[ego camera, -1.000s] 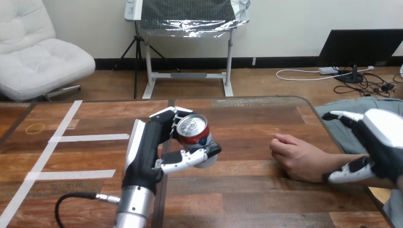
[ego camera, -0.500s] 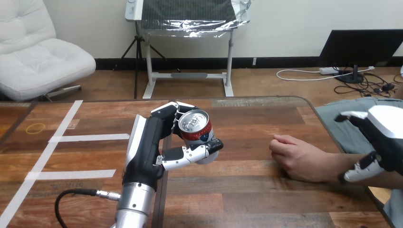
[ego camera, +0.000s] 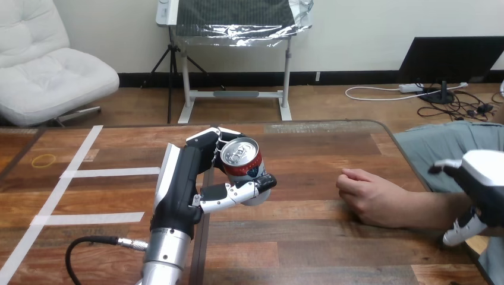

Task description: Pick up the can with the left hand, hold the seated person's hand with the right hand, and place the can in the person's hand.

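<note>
My left hand [ego camera: 178,187] is shut on a red and silver can [ego camera: 242,163], fingers behind it and thumb across its front, holding it tilted just above the wooden table [ego camera: 321,249] near the middle. The person's hand [ego camera: 368,196] rests on the table at the right as a loose fist, knuckles toward the can, with the forearm [ego camera: 434,209] running to the right edge. My right hand [ego camera: 482,187] hovers at the right edge over that forearm. Its fingers [ego camera: 444,168] lie on the far side and its thumb on the near side, spread and not closed round it.
White tape strips [ego camera: 110,172] cross the table's left part, and a yellow rubber band [ego camera: 44,159] lies at the far left. A black cable [ego camera: 89,243] loops beside my left forearm. The table's rounded right edge runs beneath the person's forearm.
My right hand has drawn back to the right and down along the person's forearm, away from the wrist. My left hand has kept the can nearly still, and the person's hand has not moved.
</note>
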`<move>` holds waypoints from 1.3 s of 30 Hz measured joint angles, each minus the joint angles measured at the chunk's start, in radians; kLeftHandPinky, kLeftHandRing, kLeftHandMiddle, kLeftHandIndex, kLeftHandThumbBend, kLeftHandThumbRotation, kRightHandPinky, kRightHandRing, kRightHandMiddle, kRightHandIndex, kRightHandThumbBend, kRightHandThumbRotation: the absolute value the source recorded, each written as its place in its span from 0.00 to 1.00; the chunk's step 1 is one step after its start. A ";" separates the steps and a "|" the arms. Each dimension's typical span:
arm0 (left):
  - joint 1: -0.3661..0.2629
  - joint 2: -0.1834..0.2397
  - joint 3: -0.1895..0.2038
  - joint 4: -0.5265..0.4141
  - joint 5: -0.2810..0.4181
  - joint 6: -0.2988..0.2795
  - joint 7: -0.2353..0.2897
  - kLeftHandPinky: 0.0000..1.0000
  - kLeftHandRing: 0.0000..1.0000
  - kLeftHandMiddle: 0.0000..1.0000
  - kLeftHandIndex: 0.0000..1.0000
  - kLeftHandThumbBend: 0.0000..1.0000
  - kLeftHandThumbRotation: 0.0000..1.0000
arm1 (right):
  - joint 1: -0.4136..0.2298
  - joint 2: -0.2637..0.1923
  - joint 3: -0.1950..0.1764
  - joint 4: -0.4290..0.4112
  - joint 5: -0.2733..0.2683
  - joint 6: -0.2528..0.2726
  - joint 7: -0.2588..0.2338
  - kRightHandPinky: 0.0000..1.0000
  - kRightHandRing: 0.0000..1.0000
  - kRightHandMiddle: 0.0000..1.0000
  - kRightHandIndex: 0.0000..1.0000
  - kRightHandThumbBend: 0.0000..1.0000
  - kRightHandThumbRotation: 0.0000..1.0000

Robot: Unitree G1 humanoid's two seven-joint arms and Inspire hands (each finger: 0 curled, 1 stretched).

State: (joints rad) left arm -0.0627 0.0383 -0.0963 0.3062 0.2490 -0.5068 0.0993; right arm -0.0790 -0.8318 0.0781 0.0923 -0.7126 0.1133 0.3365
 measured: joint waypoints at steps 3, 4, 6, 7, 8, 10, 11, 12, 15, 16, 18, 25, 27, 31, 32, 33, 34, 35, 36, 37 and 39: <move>0.000 0.000 0.000 0.000 0.000 0.000 0.000 0.42 0.43 0.46 0.52 0.60 0.00 | -0.010 0.000 0.009 0.016 -0.007 -0.001 0.020 0.90 0.93 0.92 0.88 0.86 0.02; 0.000 0.000 0.000 0.000 0.000 0.000 0.000 0.42 0.43 0.46 0.52 0.60 0.00 | -0.013 -0.001 0.013 0.022 -0.012 -0.002 0.025 0.90 0.93 0.92 0.87 0.86 0.02; 0.000 0.000 0.000 0.000 0.000 0.000 0.000 0.42 0.43 0.46 0.52 0.60 0.00 | -0.022 -0.002 0.023 0.033 -0.024 -0.003 0.034 0.91 0.94 0.92 0.88 0.85 0.04; 0.000 0.000 0.000 0.000 0.000 0.000 0.000 0.42 0.43 0.46 0.52 0.60 0.00 | -0.028 -0.002 0.029 0.039 -0.030 -0.003 0.039 0.91 0.94 0.92 0.88 0.84 0.04; 0.000 0.001 0.000 0.000 0.000 0.000 0.000 0.42 0.43 0.46 0.52 0.60 0.00 | -0.033 -0.002 0.033 0.045 -0.034 -0.003 0.045 0.91 0.94 0.92 0.88 0.84 0.04; 0.000 0.001 0.000 0.000 0.000 0.000 0.000 0.42 0.43 0.46 0.52 0.60 0.00 | -0.048 -0.002 0.043 0.057 -0.041 -0.004 0.058 0.92 0.94 0.93 0.88 0.83 0.05; 0.000 0.001 0.000 0.000 0.000 0.000 0.000 0.42 0.43 0.46 0.52 0.60 0.00 | -0.055 -0.002 0.046 0.064 -0.045 -0.005 0.064 0.92 0.94 0.93 0.89 0.83 0.05; 0.000 0.002 0.000 0.000 0.000 -0.001 0.000 0.42 0.43 0.46 0.52 0.59 0.00 | -0.060 -0.002 0.049 0.070 -0.048 -0.007 0.069 0.92 0.94 0.93 0.89 0.83 0.05; 0.000 0.002 0.000 0.000 0.000 -0.001 0.000 0.42 0.43 0.46 0.52 0.59 0.00 | -0.082 -0.002 0.062 0.083 -0.059 -0.008 0.087 0.93 0.95 0.93 0.89 0.82 0.07; 0.000 0.002 0.000 0.000 0.000 -0.001 0.000 0.42 0.43 0.46 0.52 0.59 0.00 | -0.089 -0.002 0.066 0.087 -0.063 -0.008 0.093 0.93 0.95 0.93 0.89 0.82 0.07; 0.000 0.002 0.000 0.000 -0.001 -0.001 0.000 0.42 0.43 0.46 0.52 0.59 0.00 | -0.104 -0.002 0.075 0.096 -0.074 -0.007 0.105 0.93 0.95 0.93 0.89 0.82 0.07; 0.000 0.003 0.000 0.000 -0.001 -0.001 0.000 0.42 0.43 0.46 0.52 0.59 0.00 | -0.154 -0.002 0.107 0.142 -0.095 -0.011 0.124 0.93 0.94 0.92 0.88 0.82 0.09; 0.000 0.003 0.000 0.000 -0.001 -0.001 0.000 0.42 0.43 0.46 0.52 0.59 0.00 | -0.169 -0.002 0.117 0.158 -0.105 -0.014 0.124 0.92 0.94 0.92 0.88 0.81 0.10; 0.000 0.003 0.000 0.000 -0.002 -0.001 0.000 0.43 0.43 0.46 0.52 0.59 0.00 | -0.190 -0.002 0.134 0.186 -0.120 -0.019 0.124 0.92 0.94 0.92 0.88 0.80 0.11; 0.000 0.003 0.000 0.000 -0.002 -0.001 0.000 0.43 0.43 0.46 0.52 0.59 0.00 | -0.196 -0.002 0.139 0.195 -0.121 -0.021 0.124 0.92 0.93 0.92 0.87 0.79 0.12; 0.000 0.003 0.001 0.000 -0.002 -0.001 0.000 0.43 0.43 0.46 0.52 0.59 0.00 | -0.203 -0.001 0.145 0.203 -0.124 -0.021 0.124 0.92 0.93 0.92 0.87 0.79 0.12; 0.000 0.004 0.001 0.000 -0.002 -0.001 0.000 0.43 0.43 0.46 0.52 0.59 0.00 | -0.208 -0.001 0.150 0.211 -0.127 -0.022 0.124 0.92 0.93 0.91 0.87 0.79 0.12; 0.000 0.004 0.001 0.000 -0.002 -0.001 0.000 0.43 0.43 0.46 0.52 0.59 0.00 | -0.212 -0.001 0.154 0.218 -0.128 -0.022 0.124 0.92 0.93 0.92 0.87 0.78 0.12; 0.000 0.004 0.001 0.000 -0.002 -0.001 0.000 0.43 0.43 0.47 0.52 0.59 0.00 | -0.218 -0.001 0.160 0.226 -0.130 -0.022 0.124 0.92 0.93 0.92 0.87 0.77 0.12; 0.000 0.004 0.001 0.000 -0.002 -0.001 0.000 0.43 0.43 0.47 0.52 0.59 0.00 | -0.225 0.000 0.165 0.236 -0.132 -0.022 0.125 0.92 0.93 0.92 0.87 0.77 0.12; 0.000 0.004 0.000 0.000 -0.002 -0.001 0.000 0.42 0.43 0.47 0.53 0.59 0.00 | -0.233 0.001 0.173 0.250 -0.136 -0.022 0.125 0.91 0.93 0.91 0.87 0.76 0.12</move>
State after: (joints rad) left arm -0.0627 0.0419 -0.0960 0.3062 0.2469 -0.5082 0.0992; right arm -0.3117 -0.8309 0.2514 0.3427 -0.8485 0.0916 0.4611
